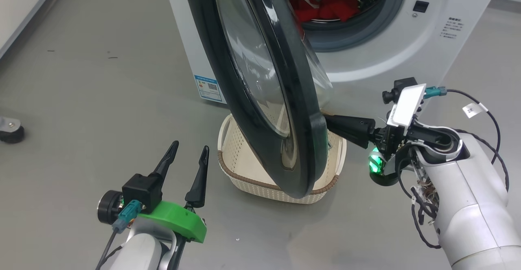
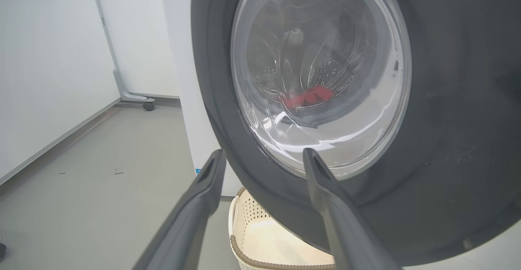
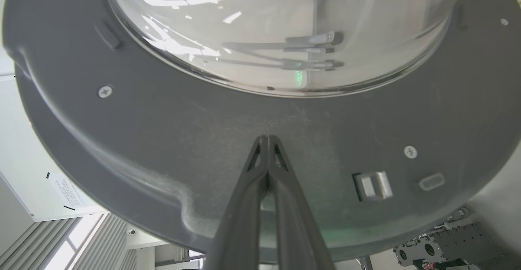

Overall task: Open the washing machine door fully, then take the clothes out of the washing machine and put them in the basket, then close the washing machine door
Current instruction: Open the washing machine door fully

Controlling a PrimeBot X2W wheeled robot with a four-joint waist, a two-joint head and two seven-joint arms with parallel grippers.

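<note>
- The washer [image 1: 407, 58] stands at the far side of the floor, its mouth uncovered on the right and the hinge on the left.
- The door [image 1: 313, 152] is about half open. It stands at a slant to me, and its lower rim hangs over the basket.
- The basket [image 1: 236, 139] sits on the floor just in front of the washer, under the door, and what I can see of it is empty.
- The clothes [image 1: 333, 7] lie red in the drum, none taken out.
- My right tool [image 3: 266, 139] is pressed together, pinching nothing, with its tips against the dark inner face of the door below the glass.
- My left tool [image 1: 190, 145] is spread and empty, near and to the left on the door's outer side, not touching it.
- I judge that I am on the first step, opening the door fully.
- The next move calls for a push from the right tool to swing the door further left, until it clears the basket and the mouth. My left tool must stay out of the door's path.
</note>
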